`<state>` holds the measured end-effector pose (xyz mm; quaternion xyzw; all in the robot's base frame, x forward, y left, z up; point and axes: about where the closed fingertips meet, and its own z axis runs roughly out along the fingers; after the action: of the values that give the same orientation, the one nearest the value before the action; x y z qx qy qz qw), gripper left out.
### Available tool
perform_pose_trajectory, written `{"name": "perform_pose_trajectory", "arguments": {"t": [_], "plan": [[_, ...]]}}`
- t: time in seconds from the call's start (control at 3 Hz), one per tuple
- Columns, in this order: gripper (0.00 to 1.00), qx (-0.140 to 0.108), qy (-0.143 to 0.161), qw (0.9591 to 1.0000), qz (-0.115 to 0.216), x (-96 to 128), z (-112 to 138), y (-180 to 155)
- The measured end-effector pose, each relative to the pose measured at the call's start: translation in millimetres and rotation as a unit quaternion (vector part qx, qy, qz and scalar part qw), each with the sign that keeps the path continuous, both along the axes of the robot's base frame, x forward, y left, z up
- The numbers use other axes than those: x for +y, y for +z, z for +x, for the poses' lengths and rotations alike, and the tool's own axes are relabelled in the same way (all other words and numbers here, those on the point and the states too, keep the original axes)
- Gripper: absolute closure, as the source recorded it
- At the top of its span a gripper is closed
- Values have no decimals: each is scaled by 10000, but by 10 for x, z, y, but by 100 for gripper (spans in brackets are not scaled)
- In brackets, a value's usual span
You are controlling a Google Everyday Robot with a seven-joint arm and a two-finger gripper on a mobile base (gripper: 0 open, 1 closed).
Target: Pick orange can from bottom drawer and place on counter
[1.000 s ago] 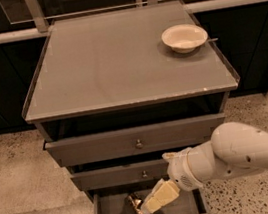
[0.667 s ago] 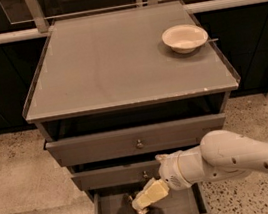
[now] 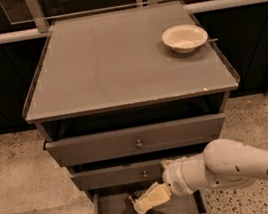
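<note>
The gripper [image 3: 142,206] reaches into the bottom drawer [image 3: 188,207], where the orange can [image 3: 133,198] sits at its tip, just to the left. Whether it is spread or clamped cannot be told.

- No text, label, brand, number or sign can be read anywhere in this view.
- The hand [image 3: 148,202] sits inside the bottom drawer [image 3: 186,206], at about 6 o'clock in the view. Its cream casing carries no legible marking.
- The white arm [image 3: 244,165] behind it, toward 4 o'clock, shows only small dark dots and no lettering.
- The white bowl [image 3: 184,37], at 1 o'clock on the desk [image 3: 116,61], is plain.
</note>
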<state>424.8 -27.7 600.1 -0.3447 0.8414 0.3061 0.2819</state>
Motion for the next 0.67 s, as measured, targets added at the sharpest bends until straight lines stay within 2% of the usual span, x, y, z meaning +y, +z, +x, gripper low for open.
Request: {"name": "perform_pose_trajectory", "arguments": {"t": [0.33, 0.67], "plan": [[0, 231, -288, 9990, 238, 53, -18, -354], [0, 478, -497, 9962, 533, 189, -34, -805]]}}
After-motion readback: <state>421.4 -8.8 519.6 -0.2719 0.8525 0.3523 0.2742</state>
